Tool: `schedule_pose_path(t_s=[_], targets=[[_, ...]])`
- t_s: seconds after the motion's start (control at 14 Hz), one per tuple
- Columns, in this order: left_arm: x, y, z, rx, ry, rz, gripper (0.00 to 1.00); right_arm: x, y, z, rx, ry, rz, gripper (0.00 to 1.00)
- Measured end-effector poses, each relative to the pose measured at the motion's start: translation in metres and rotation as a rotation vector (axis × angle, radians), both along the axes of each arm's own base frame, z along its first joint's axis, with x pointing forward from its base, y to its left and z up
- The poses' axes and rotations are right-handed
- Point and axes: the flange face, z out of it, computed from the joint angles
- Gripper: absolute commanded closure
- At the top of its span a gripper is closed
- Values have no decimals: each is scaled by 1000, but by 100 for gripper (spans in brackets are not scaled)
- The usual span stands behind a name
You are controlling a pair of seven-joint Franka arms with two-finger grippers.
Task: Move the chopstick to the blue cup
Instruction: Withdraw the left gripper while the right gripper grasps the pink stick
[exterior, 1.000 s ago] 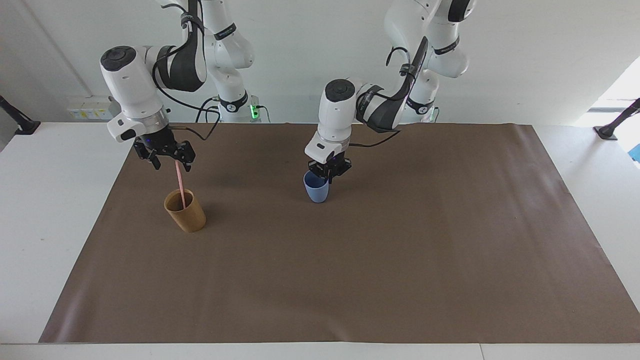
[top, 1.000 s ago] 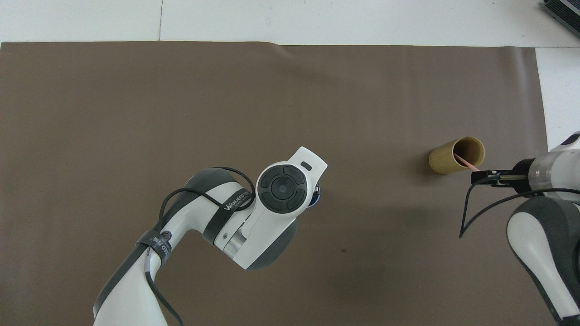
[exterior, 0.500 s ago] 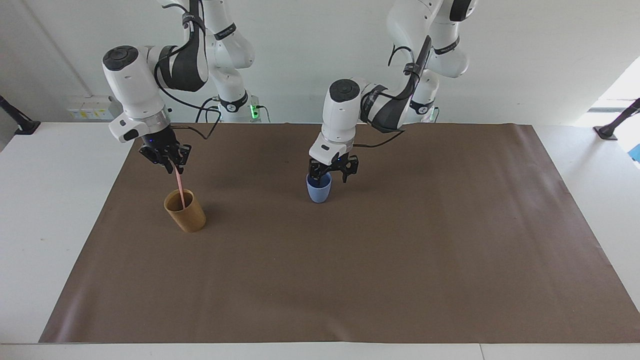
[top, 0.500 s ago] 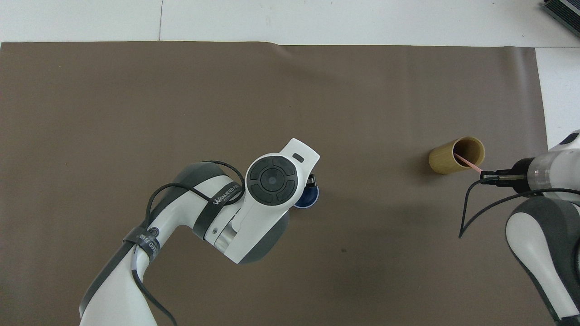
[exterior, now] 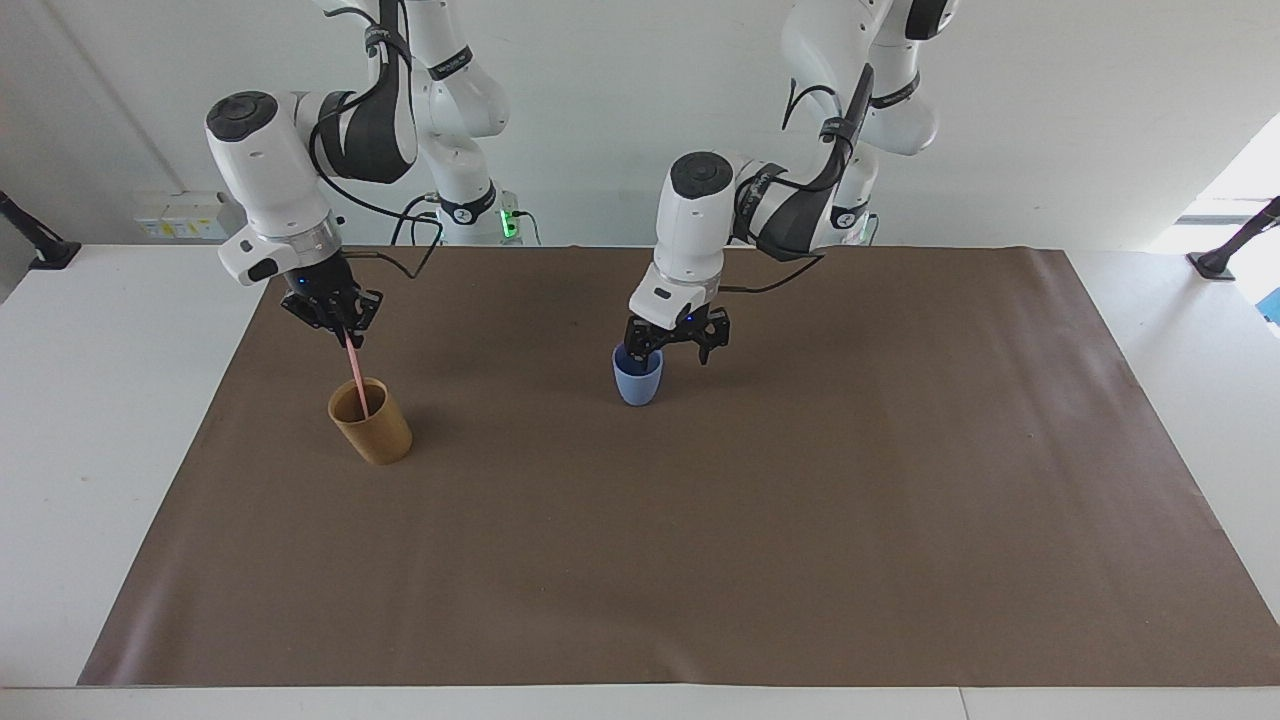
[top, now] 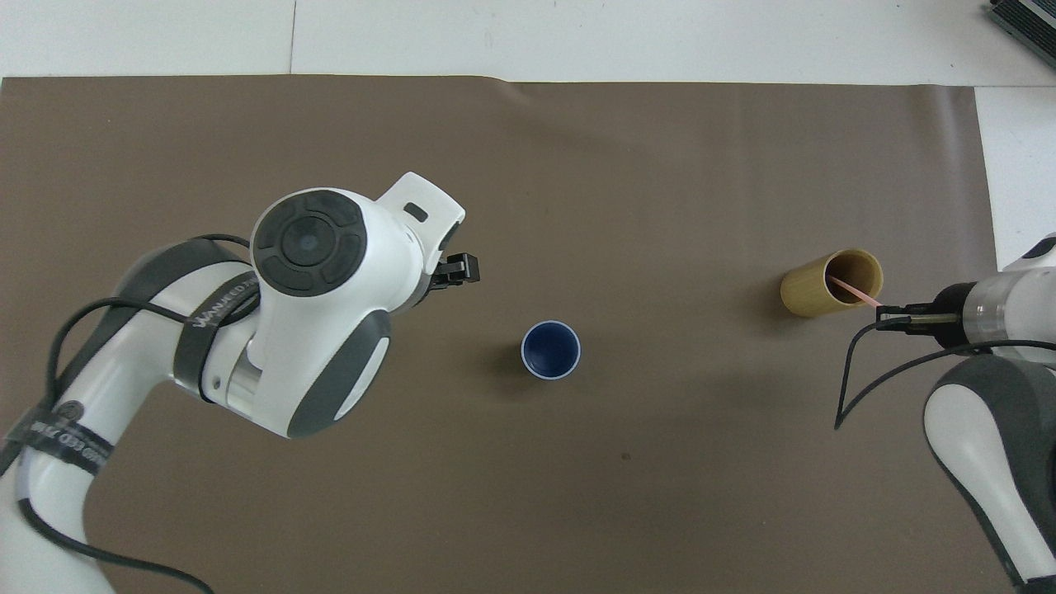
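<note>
The pale pink chopstick (exterior: 356,378) leans in the tan-brown cup (exterior: 377,437) at the right arm's end of the mat, its lower end inside the cup. My right gripper (exterior: 341,326) is shut on the chopstick's top end, above the cup; from overhead the chopstick (top: 850,293) runs from the cup's mouth to the right gripper (top: 884,318). The blue cup (exterior: 637,381) stands upright mid-mat, and the blue cup (top: 550,350) shows nothing inside from above. My left gripper (exterior: 675,346) hangs open high above the mat, off to the left arm's side of the blue cup, holding nothing.
A brown mat (exterior: 700,550) covers most of the white table (exterior: 100,420). The tan-brown cup (top: 807,290) stands upright. A dark object (top: 1023,21) lies off the mat, at the table corner farthest from the robots at the right arm's end.
The right gripper closed on the chopstick's top end. The left gripper opened, let go of the blue cup, lifted off it and drew toward the left arm's end.
</note>
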Motion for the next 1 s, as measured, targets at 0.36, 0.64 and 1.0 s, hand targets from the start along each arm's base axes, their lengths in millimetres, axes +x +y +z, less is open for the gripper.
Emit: schedule_pose_path(t_s=[0.36,0.64,1.0], targets=[[12,119,44,35,64,-83,0,10,7,32,-3,-28,14,100],[14,196,51,46,124,-125,0,12,10,76,0,-1,19,100],[18,260,48,44,149,-155,0,5,19,125,19,57,-81,100]])
